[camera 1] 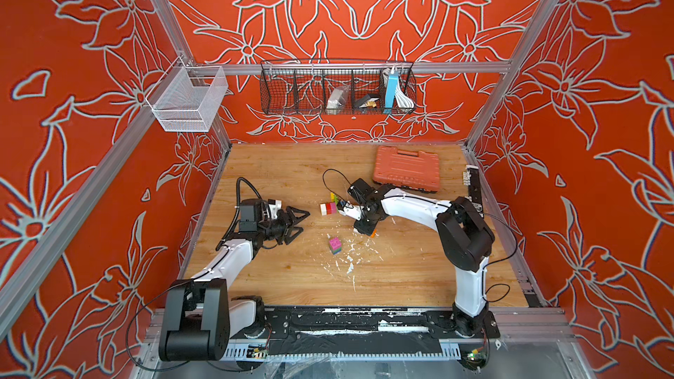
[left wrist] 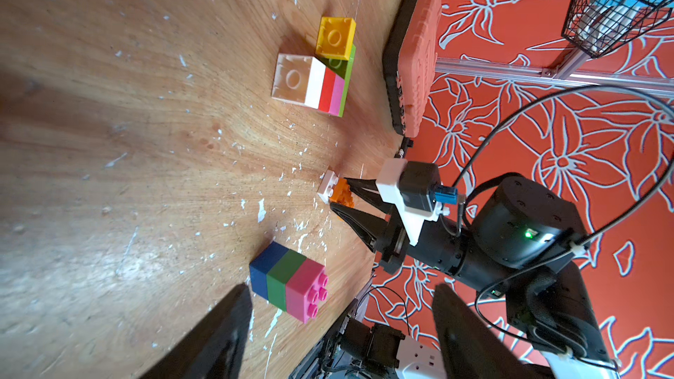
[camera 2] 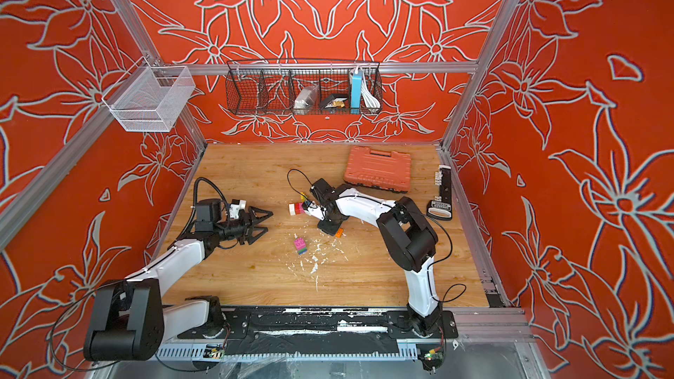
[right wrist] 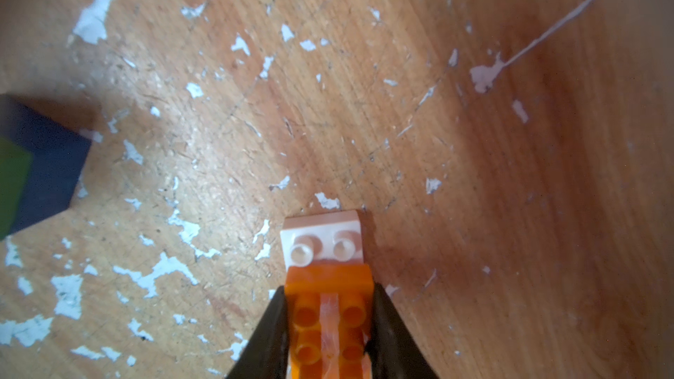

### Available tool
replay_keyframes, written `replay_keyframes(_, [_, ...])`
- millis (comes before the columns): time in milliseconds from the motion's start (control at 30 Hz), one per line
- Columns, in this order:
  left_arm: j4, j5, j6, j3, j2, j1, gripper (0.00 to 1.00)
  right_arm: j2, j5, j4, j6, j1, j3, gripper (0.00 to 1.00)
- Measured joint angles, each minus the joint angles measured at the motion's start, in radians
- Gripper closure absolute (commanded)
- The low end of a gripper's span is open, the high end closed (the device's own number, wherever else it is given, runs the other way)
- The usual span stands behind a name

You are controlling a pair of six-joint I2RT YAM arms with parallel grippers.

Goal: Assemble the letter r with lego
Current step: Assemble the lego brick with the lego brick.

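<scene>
Orange brick (right wrist: pixel 330 322) sits clamped in right hand (right wrist: pixel 328 288); left hand (camera 1: pixel 305 222) spread open.

Three lego clusters (left wrist: pixel 313 82) (left wrist: pixel 288 280) (left wrist: pixel 337 191), two wire baskets (camera 1: pixel 182 111) (camera 1: pixel 284 89), one orange case (camera 1: pixel 406 167).

In my right gripper (right wrist: pixel 328 289) sits a brick pair (right wrist: pixel 325 267), one brick past the tips. My left gripper (camera 1: pixel 305 222) points toward it over the table (camera 1: pixel 291 278), well apart. Ahead of the left tips a row (camera 1: pixel 329 208) lies off toward the case (camera 1: pixel 406 173) and a stack (camera 1: pixel 335 246) stands off toward my base. The case lies beyond my right gripper.
</scene>
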Motion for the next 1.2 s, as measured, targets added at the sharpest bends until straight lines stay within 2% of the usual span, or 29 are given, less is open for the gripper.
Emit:
replay_keyframes(233, [-0.019,-0.016,0.010,0.002,-0.001,-0.021,0.21,-0.026,-0.016,0.002,0.102,0.034,-0.039,1.00])
replay_keyframes(500, [-0.061,-0.069,0.028,0.024,-0.017,-0.098,0.21,-0.027,-0.023,-0.029,0.104,0.050,-0.040,1.00])
replay_keyframes(667, [-0.069,-0.086,0.029,0.024,-0.022,-0.109,0.20,-0.020,-0.029,-0.027,0.110,0.050,-0.037,1.00])
replay_keyframes(800, [-0.101,-0.105,0.035,0.026,-0.053,-0.109,0.19,-0.016,-0.031,-0.029,0.136,0.053,-0.031,1.00])
replay_keyframes(967, [-0.230,-0.171,0.070,0.060,-0.153,-0.111,0.14,-0.019,-0.015,-0.027,0.203,0.058,-0.031,0.98])
replay_keyframes(1067, [-0.327,-0.244,0.103,0.098,-0.253,-0.126,0.10,-0.023,0.000,-0.021,0.261,0.058,-0.033,0.71])
replay_keyframes(1133, [-0.380,-0.291,0.121,0.122,-0.308,-0.159,0.07,-0.029,0.001,-0.011,0.310,0.060,-0.038,0.46])
replay_keyframes(1200, [-0.415,-0.328,0.129,0.138,-0.334,-0.201,0.05,-0.030,0.000,-0.003,0.341,0.062,-0.043,0.32])
